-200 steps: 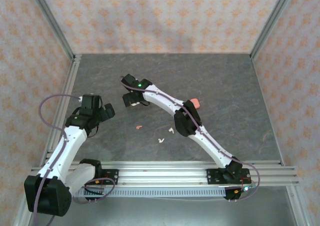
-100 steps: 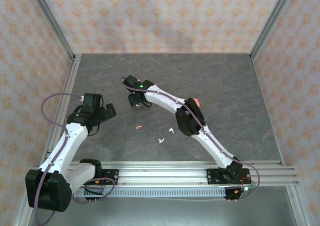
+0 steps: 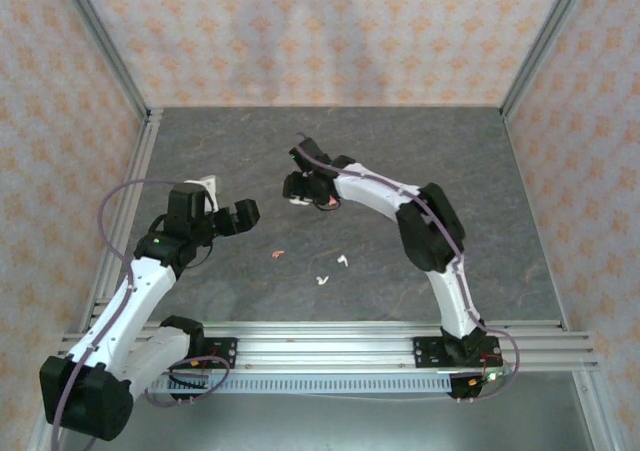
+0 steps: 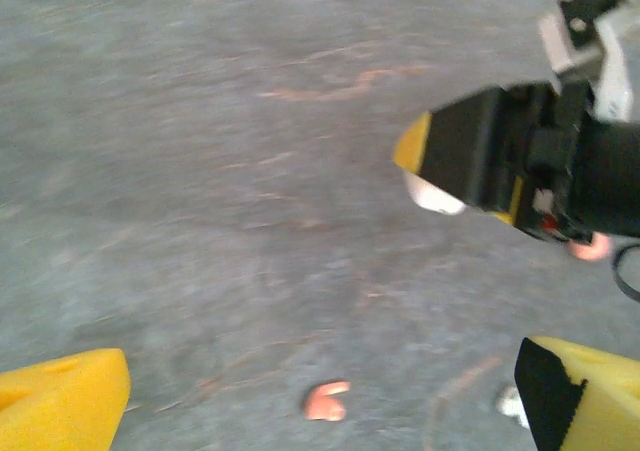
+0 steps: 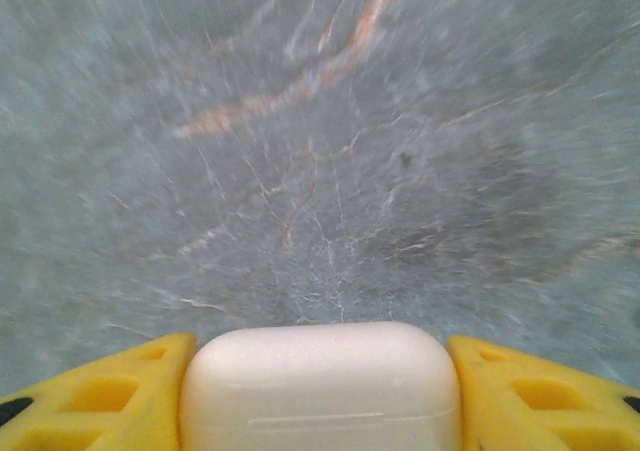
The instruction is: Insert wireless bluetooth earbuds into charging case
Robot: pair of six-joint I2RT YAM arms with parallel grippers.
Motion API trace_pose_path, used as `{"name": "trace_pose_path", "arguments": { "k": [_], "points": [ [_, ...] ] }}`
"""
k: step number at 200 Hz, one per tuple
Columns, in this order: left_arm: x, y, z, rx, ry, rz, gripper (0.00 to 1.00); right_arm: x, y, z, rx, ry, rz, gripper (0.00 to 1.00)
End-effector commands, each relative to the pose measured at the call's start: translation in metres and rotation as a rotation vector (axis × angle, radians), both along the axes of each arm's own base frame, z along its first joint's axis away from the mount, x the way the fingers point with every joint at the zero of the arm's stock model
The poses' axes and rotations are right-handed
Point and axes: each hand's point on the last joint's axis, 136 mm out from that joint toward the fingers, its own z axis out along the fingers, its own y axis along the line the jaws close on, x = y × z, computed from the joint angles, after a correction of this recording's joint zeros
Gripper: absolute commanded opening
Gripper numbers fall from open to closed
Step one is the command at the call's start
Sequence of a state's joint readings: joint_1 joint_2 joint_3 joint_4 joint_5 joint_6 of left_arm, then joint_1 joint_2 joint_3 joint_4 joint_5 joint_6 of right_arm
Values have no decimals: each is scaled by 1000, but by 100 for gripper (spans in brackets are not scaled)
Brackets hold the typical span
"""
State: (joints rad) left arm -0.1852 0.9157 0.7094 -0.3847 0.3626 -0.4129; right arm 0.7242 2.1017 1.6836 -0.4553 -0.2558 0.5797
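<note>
Earbuds (image 3: 322, 280) lay loose on the counter (image 3: 420, 141), near the front and between your two arms: a coral earbud (image 3: 278, 255) on the left, a white earbud (image 3: 321, 280) nearer you, and a second white earbud (image 3: 342, 261) just right of that. All three were apart from each other and touched by nothing. Your right fingers (image 3: 300, 189) pinched the white charging case (image 5: 320, 386) by its two sides, lid shut. The case was clear of the counter. Your left fingers (image 3: 232, 216) were spread wide with nothing in them, pointed across at the case. In the left wrist view the coral earbud (image 4: 327, 401) sat on the counter between those two yellow tips. A pink blur under the right fingers was too soft to name.
</note>
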Motion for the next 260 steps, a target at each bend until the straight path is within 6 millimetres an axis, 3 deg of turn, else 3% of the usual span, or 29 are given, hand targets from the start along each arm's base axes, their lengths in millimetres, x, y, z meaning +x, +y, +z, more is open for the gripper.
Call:
{"name": "trace_pose_path", "arguments": {
  "k": [1,39,60,96,112,136,169,232,260],
  "points": [
    [15,-27,31,-110,-126,-90,100,10,7,92,256,-155,-102,59],
    [23,-64,77,-183,-341,-198,97,-1,-10,155,414,-226,-167,60],
    [28,-78,98,-240,-423,-234,86,-10,-17,185,495,-234,-191,60],
    [41,-111,123,-284,-471,-325,80,-26,-32,216,572,-260,-214,60],
    [45,-131,130,-283,-474,-389,80,-30,-36,217,567,-265,-217,60],
    [52,-144,138,-286,-509,-388,78,-33,-35,218,589,-251,-210,60],
    [65,-147,132,-293,-526,-348,68,-39,-31,221,608,-223,-184,60],
    [78,-149,146,-306,-580,-313,56,-50,-41,220,612,-212,-196,60],
    [81,-151,150,-318,-586,-313,45,-54,-45,219,611,-210,-196,60]
  ]
}}
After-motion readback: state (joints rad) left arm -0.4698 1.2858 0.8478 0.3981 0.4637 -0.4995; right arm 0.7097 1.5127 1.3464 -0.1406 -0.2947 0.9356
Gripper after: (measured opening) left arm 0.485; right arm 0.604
